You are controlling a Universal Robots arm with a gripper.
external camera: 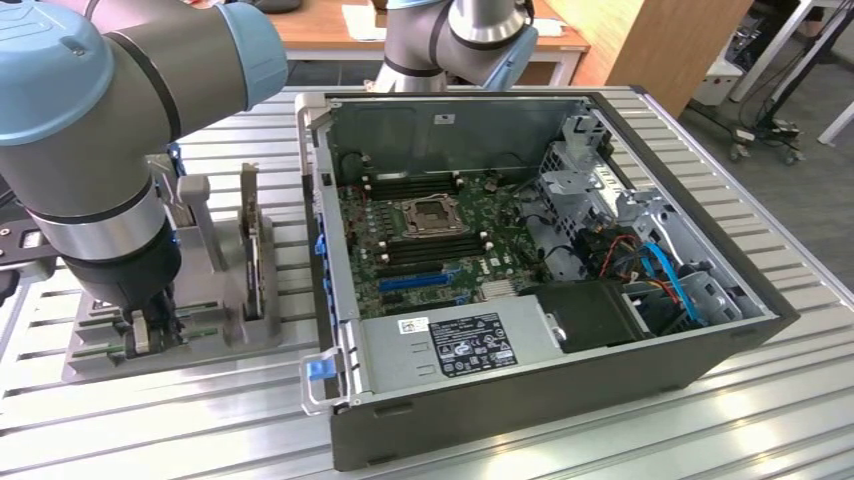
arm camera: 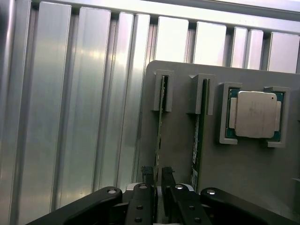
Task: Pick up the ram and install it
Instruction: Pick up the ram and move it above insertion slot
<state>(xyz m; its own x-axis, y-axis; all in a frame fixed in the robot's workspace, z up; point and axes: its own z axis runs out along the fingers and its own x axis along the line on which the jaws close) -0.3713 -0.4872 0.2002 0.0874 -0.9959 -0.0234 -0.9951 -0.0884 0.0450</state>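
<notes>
Ribbed aluminium worktop (external camera: 200, 420) carries a grey moulded holder (arm camera: 243, 173); the ram (arm camera: 160, 126), a thin green stick, stands on edge in its slot between black fingers (arm camera: 149, 176); whether they clamp it I cannot tell.

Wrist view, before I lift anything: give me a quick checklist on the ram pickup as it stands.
1. The hand centred on the ram: ok, the stick runs into its middle.
2. Firm grip on the ram: cannot tell.
3. Ram on edge in its slot of the holder: ok.
4. The second stick apart from the hand: ok, one slot over.
5. The case open, with the motherboard exposed: ok.
</notes>
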